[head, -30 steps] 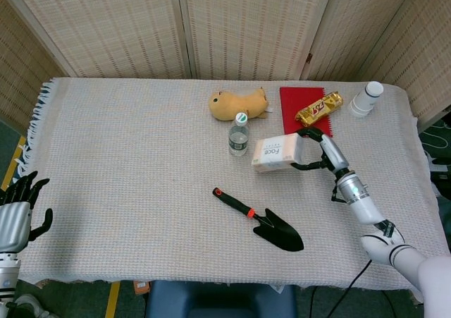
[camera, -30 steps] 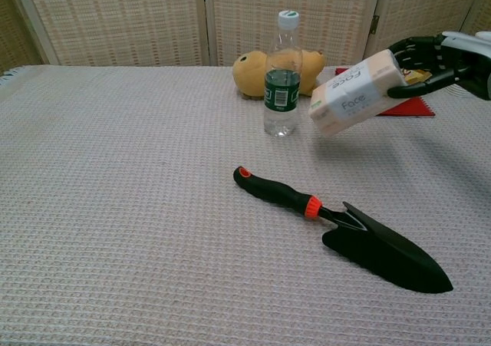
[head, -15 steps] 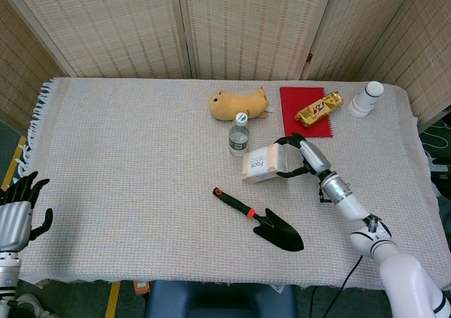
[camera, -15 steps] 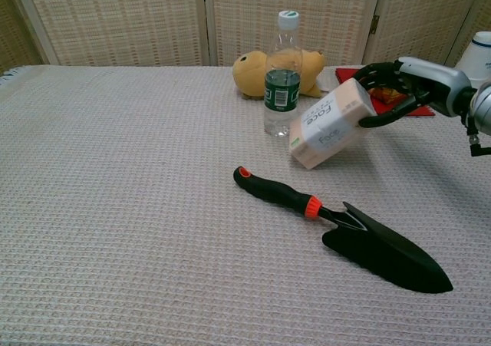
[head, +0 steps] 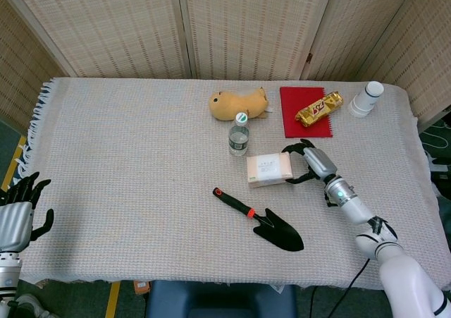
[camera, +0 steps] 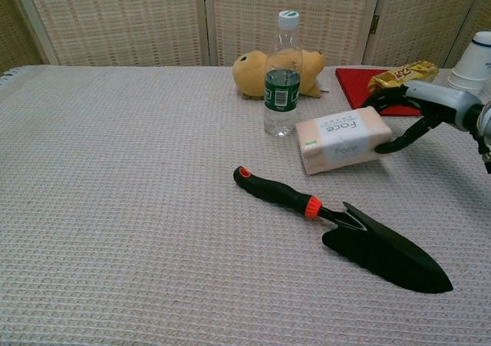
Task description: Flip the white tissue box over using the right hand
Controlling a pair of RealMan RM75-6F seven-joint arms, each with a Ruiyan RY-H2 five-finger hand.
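My right hand [head: 310,164] puts the tissue box [head: 268,170] down flat on the table.

My fingers [camera: 395,146] curl around the box's right end, fingers on the far side and thumb on the near side, so I am holding it. The box lies just in front of the water bottle [head: 239,135], toward the right side of the table [head: 127,156], behind the black trowel [head: 259,220]. I think I should let go slowly and pull away sideways, so the smooth, boxy card does not slide on the bumpy woven cloth. My left hand [head: 17,212] hangs past the left edge, fingers apart, holding nothing.
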